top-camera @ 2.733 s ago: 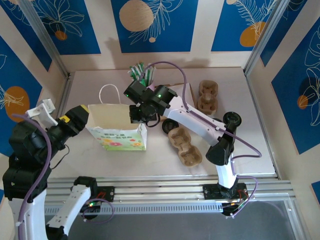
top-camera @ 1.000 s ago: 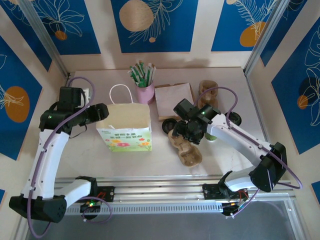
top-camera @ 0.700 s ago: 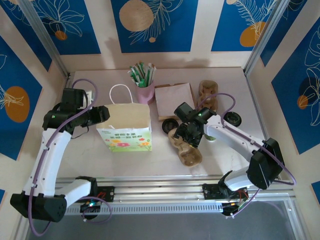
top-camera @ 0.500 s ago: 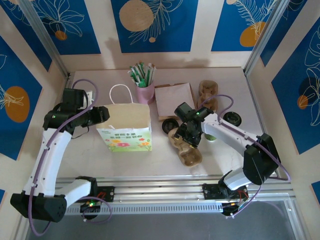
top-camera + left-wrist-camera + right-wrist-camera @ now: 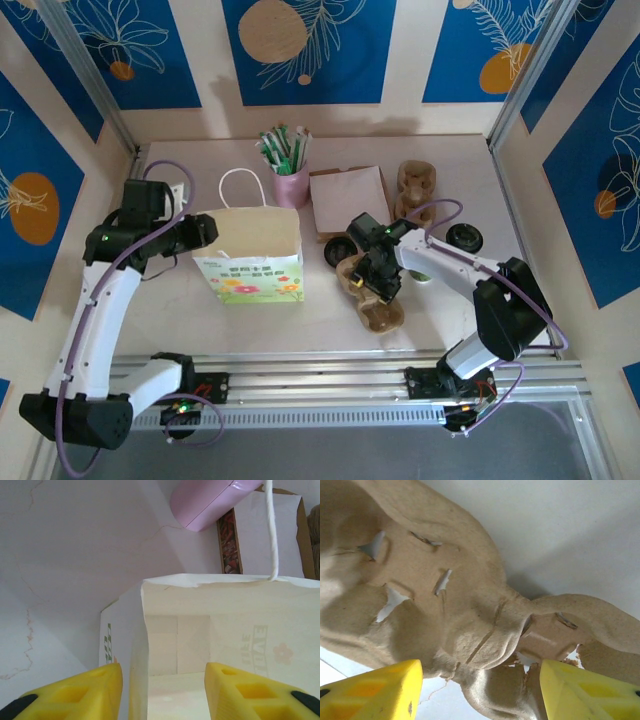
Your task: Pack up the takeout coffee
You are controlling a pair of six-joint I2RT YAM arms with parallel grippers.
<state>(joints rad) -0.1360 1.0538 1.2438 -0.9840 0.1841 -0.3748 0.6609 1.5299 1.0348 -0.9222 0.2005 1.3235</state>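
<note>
Left side first: my left jaws stand open astride the left side wall of the paper bag [image 5: 250, 245]. The outer finger [image 5: 75, 692] is outside, close against the wall, and the inner finger [image 5: 250, 690] is down inside the mouth with clear space to the paper. The bag stands upright on the bench [image 5: 300, 320], mouth open, its white cord handle [image 5: 270, 530] running off the far rim toward the pink cup of sticks [image 5: 289, 178]. Over to the right: my right jaws are spread wide above the pulp cup carrier [image 5: 470, 605], one finger [image 5: 375, 690] on each side of its narrow waist; whether they touch it I cannot tell. The takeout coffee [image 5: 424, 277] sits on the bench just right of that carrier, mostly hidden under my right forearm, well apart from the bag. One black lid [image 5: 337, 250] lies between carrier and bag, and another black lid [image 5: 463, 237] lies farther right. At the back lie a second carrier [image 5: 415, 188] and a shallow cardboard box with a pale top.
</note>
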